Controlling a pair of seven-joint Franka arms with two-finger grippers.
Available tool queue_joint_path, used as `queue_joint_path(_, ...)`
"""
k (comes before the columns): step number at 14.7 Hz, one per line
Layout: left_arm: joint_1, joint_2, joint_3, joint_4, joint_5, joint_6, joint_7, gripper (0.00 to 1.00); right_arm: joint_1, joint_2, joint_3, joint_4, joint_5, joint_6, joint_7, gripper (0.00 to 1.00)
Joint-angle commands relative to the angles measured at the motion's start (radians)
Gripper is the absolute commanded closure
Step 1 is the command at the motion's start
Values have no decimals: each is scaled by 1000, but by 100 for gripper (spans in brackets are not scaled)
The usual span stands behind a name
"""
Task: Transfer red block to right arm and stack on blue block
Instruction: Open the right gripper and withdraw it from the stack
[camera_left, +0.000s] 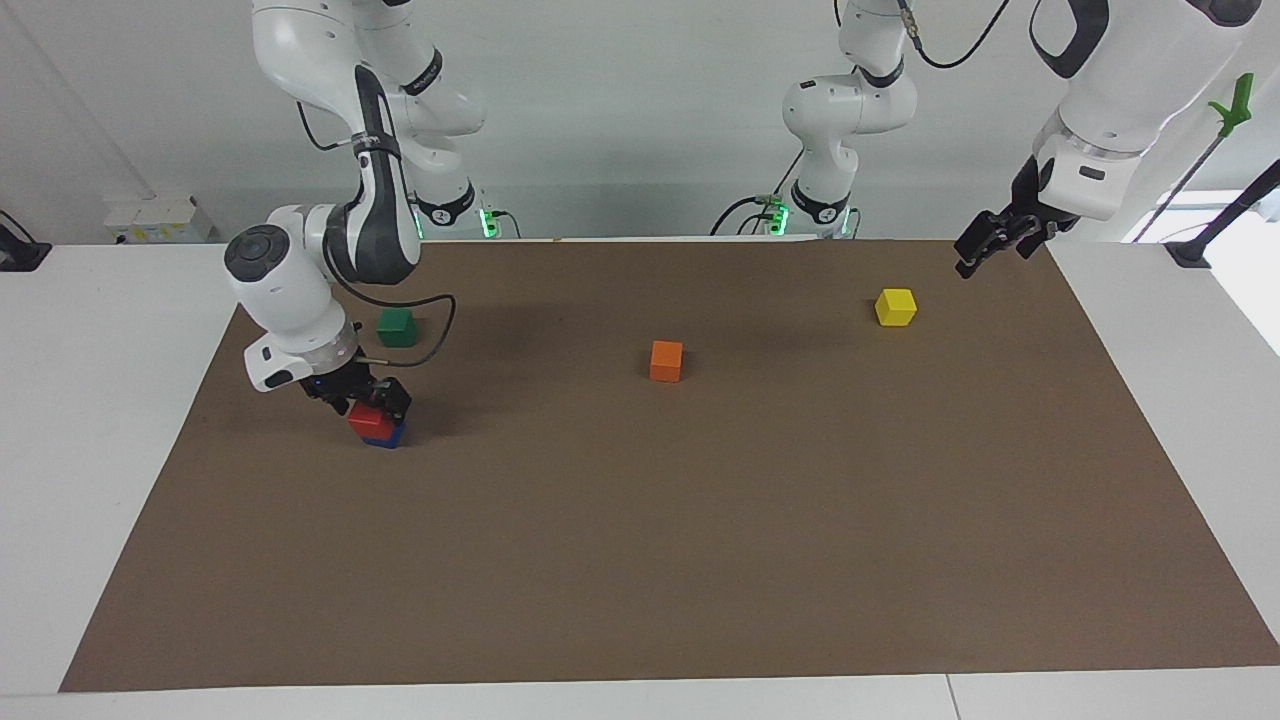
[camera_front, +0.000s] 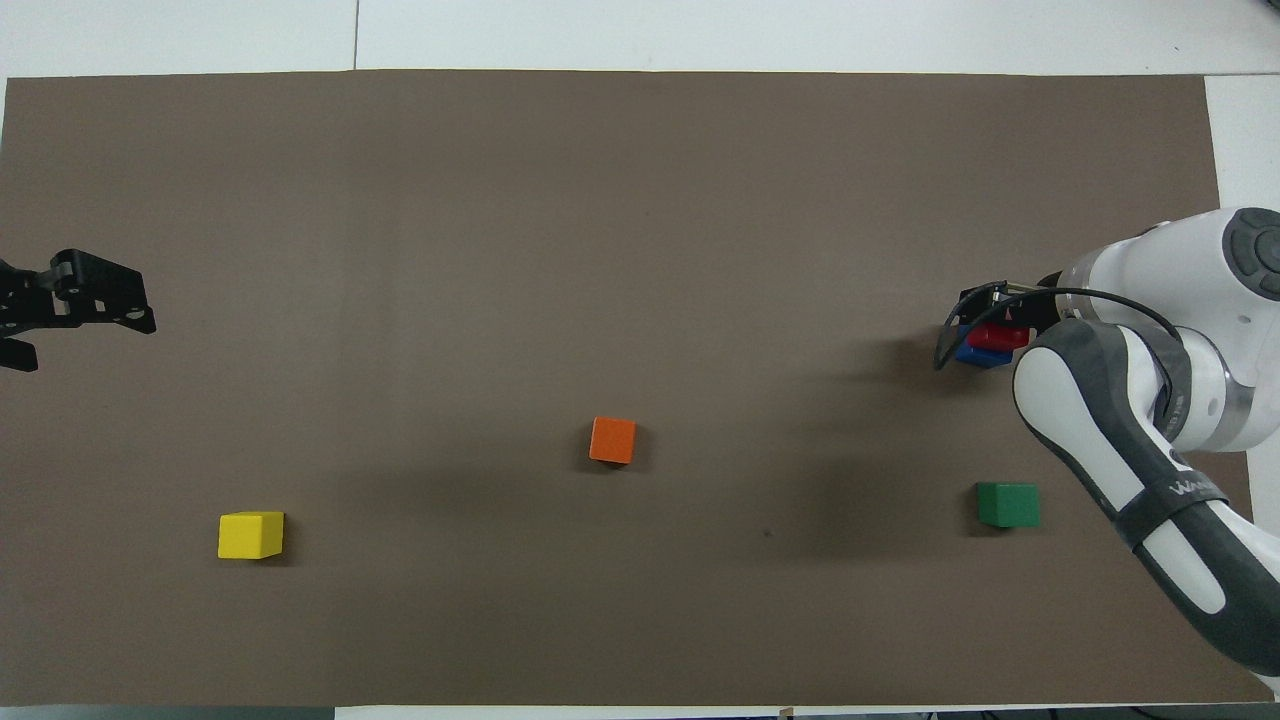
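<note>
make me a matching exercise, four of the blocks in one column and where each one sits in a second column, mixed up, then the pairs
Blocks:
1. red block
2. green block
3. orange block
4. yellow block

Places:
A. near the middle of the brown mat
B. toward the left arm's end of the table, alone on the mat
C. on top of the blue block
D. on the mat, nearer to the robots than the blue block, at the right arm's end

Pairs: 1-C, 2-D, 3-A, 4-B
</note>
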Motion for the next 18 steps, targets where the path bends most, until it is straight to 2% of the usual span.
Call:
queue_joint_path(1,-3,-19,11,-18,-12,-4,6,0,-15,2,8,77,4,-78,-40,0)
queue_joint_path(5,-4,-19,10,-18,-12,-4,6,0,-13,-56,5,158,-3,-189,-165,0)
queue_joint_path(9,-4,-19,11,-18,-14,-4,8,0,-29,-143,5,197,-3,-261,-192,0)
queue_joint_path(13,-3,-19,11,-18,-12,-6,6,0,-29,-186,5,327,-3,-505,-254,0)
queue_joint_path(18,-10,-70,10,-18,-12,2,20,0,-33,-186,-4,470,-2,-713,-298,0)
